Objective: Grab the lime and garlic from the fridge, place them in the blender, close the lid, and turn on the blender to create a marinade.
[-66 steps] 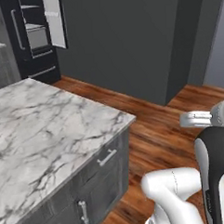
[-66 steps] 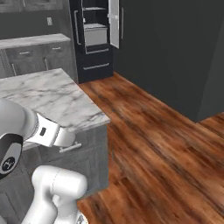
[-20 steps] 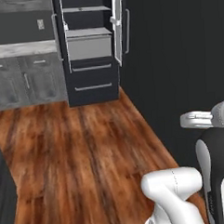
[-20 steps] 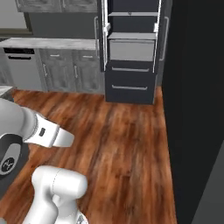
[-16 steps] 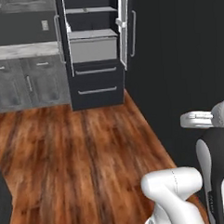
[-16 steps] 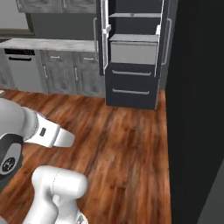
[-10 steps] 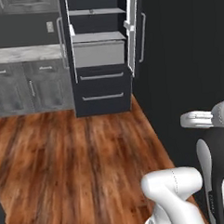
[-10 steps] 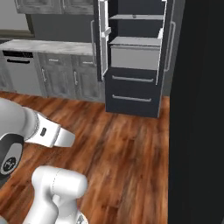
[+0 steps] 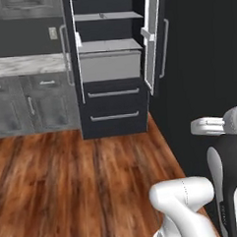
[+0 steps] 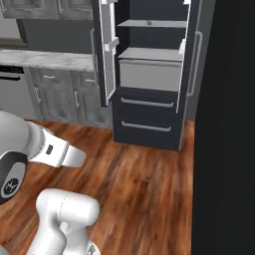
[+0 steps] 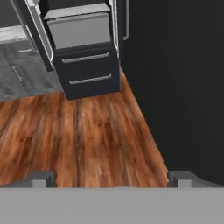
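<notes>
The whole scene has swung across all views over the last few seconds: a marble island that sat close by is gone, and the fridge (image 9: 110,66) has slid toward centre and grown. That is the base driving and turning, not the furniture moving. I judge the approach leg is nearly squared up, with reaching in not yet begun.

Nearest, the gripper (image 11: 111,179) shows two small grey fingertips (image 11: 41,178) set wide apart with nothing between them, hanging over glossy reddish-brown plank floor (image 9: 60,187). Farther on, at 12 o'clock, the fridge stands with both doors swung open: black body, two flat black drawers (image 10: 148,119) with thin silver handles, a boxy pale grey bin, thin pale shelves (image 10: 152,24) above. A tiny dark speck sits on the top shelf; whether lime or garlic I cannot tell. At 10 o'clock, grey panelled cabinets carry a veined marble worktop (image 9: 26,64).
</notes>
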Tool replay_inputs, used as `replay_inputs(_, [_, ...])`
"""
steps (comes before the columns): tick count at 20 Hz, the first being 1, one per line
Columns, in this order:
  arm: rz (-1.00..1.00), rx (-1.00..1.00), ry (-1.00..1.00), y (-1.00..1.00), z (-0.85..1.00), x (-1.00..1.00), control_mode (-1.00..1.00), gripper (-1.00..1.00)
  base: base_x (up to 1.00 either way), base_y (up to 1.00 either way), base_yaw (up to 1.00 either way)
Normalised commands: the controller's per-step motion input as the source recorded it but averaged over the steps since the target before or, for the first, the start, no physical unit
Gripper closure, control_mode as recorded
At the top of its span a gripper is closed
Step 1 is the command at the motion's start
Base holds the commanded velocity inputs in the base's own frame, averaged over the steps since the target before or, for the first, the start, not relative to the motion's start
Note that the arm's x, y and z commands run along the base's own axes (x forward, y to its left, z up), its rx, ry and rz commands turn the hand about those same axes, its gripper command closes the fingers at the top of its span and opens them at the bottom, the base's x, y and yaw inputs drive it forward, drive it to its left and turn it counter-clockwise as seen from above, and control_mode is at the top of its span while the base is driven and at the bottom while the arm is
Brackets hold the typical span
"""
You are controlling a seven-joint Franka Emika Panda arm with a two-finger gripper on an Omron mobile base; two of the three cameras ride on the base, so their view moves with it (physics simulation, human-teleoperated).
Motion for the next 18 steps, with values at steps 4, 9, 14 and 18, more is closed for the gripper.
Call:
replay_inputs(4, [0.0, 0.0, 0.0, 0.0, 0.0, 0.0, 1.0, -1.0, 1.0, 0.0, -0.09])
replay_inputs(9, [0.0, 0.0, 0.0, 0.0, 0.0, 0.0, 1.0, -1.0, 1.0, 0.3, -0.17])
replay_inputs(14, [0.0, 0.0, 0.0, 0.0, 0.0, 0.0, 1.0, -1.0, 1.0, 0.52, -0.11])
replay_inputs(18, [0.0, 0.0, 0.0, 0.0, 0.0, 0.0, 1.0, -1.0, 1.0, 0.42, -0.05])
